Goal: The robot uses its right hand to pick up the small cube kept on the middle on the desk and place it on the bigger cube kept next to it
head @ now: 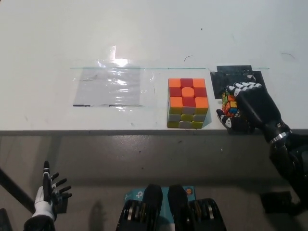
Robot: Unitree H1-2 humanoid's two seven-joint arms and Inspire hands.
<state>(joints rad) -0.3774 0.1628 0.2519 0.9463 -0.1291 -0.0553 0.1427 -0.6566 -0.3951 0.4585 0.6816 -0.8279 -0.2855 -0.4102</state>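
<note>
Right hand (244,109) grips small cube (229,105) beside bigger cube (187,103).

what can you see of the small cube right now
The small cube is a multicoloured puzzle cube with orange, yellow, green, red and blue stickers on a black frame, plastic by the look of it. Only its left side shows; the rest is hidden by the black right hand, whose fingers wrap over it. It sits near the desk's front edge, right of the bigger cube and apart from it.
</note>
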